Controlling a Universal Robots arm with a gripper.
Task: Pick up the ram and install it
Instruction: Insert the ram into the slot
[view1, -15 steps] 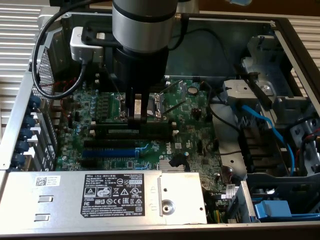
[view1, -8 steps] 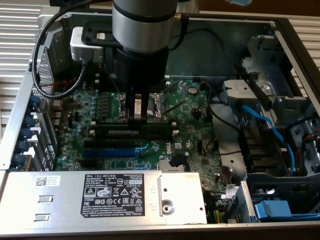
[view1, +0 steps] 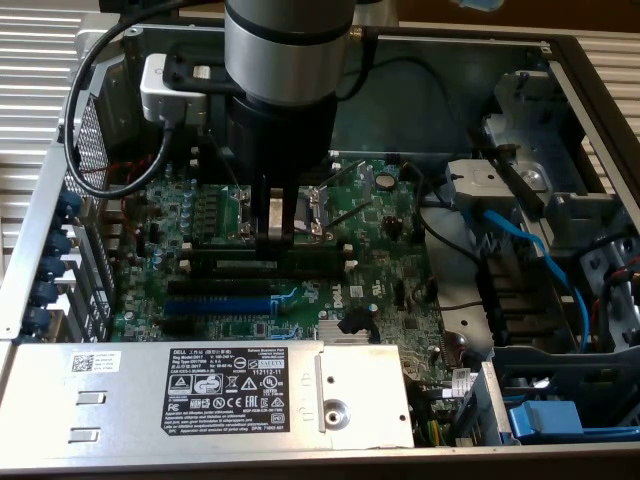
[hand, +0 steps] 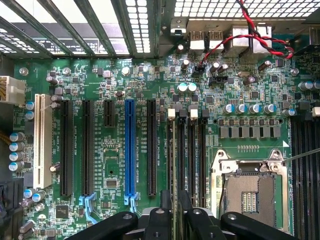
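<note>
inside the open computer case (view1: 560, 42) your gripper (view1: 285, 232) straddles the ram (view1: 230, 252), fingers parted, gripping nothing; the ram lies along its black slot (view1: 343, 262), aligned for seating.

A ribbed grey surface (view1: 30, 60), showing at upper left and upper right, is carrying the open computer case (view1: 450, 100).

Single arm (view1: 288, 50) enters exterior view from 12 o'clock, wrist vertical, pointing straight down. Claw (view1: 285, 238) hangs low near frame centre, tips downward. Wrist view: claw (hand: 178, 212) with two black fingers (hand: 165, 222) side by side, jaws apart, slim gap between
</note>
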